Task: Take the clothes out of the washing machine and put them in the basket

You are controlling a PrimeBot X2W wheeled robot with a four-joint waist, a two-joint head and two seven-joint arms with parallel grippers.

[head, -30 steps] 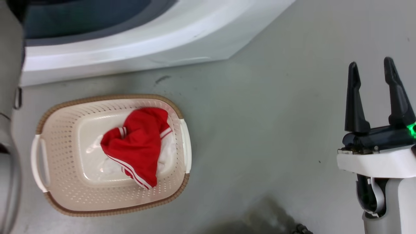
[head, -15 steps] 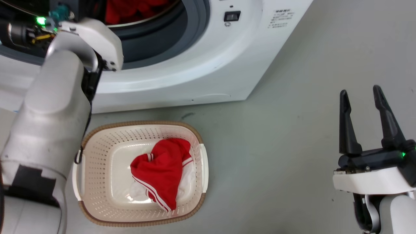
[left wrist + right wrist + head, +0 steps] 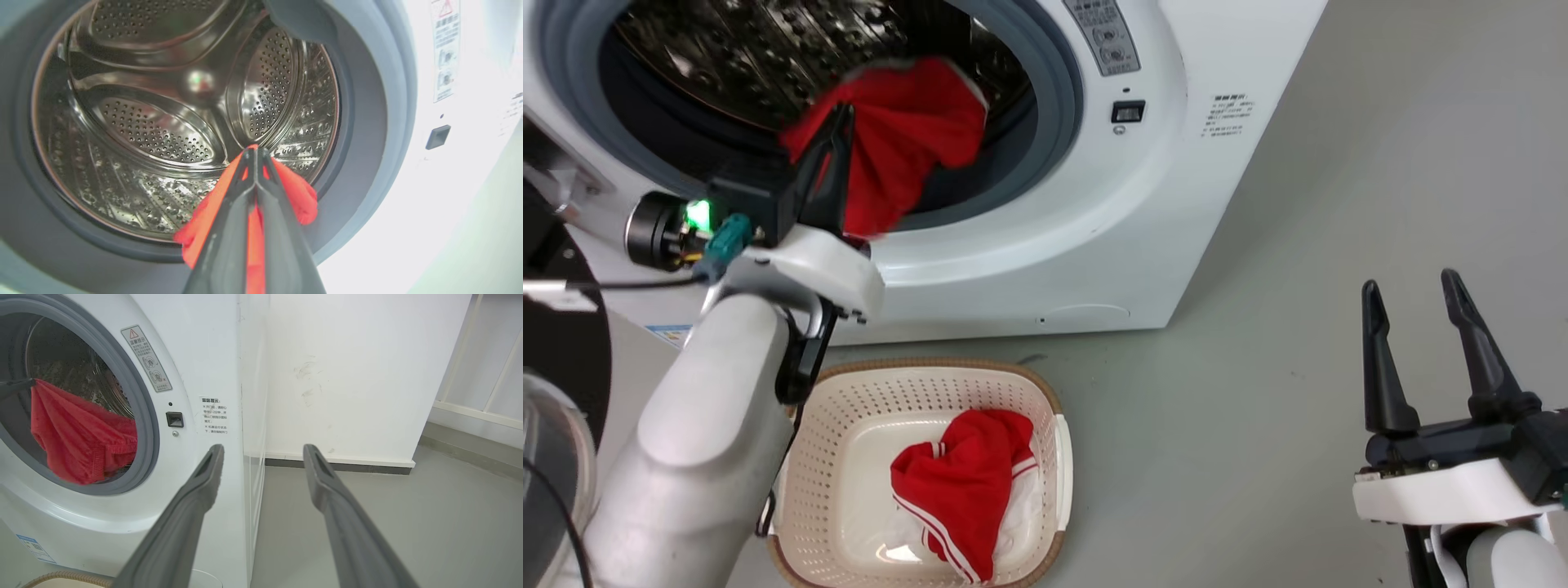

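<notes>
The large white front-loading washing machine [image 3: 1045, 245] stands open. Its perforated steel drum [image 3: 163, 122] shows inside the grey rubber ring [image 3: 1062, 106]. A bright red soft fabric garment [image 3: 907, 131] hangs in the machine's mouth, its lower part in front of the bottom of the ring. On the grey floor just in front of the machine, below the opening, sits the small cream-white perforated plastic basket [image 3: 931, 366] with a brown woven-look rim. In it lies a second red garment with thin white stripe trim [image 3: 964, 482], crumpled toward the side farther from the pale forearm.

The left arm rises past the basket's left edge and reaches up to the machine's mouth. The left gripper [image 3: 254, 152] has its dark fingers pressed together on the hanging garment, with red cloth spilling out on both sides of them. Well to the right of the machine, the right gripper [image 3: 1410, 282] hangs over bare floor with its fingers spread and nothing between them.
</notes>
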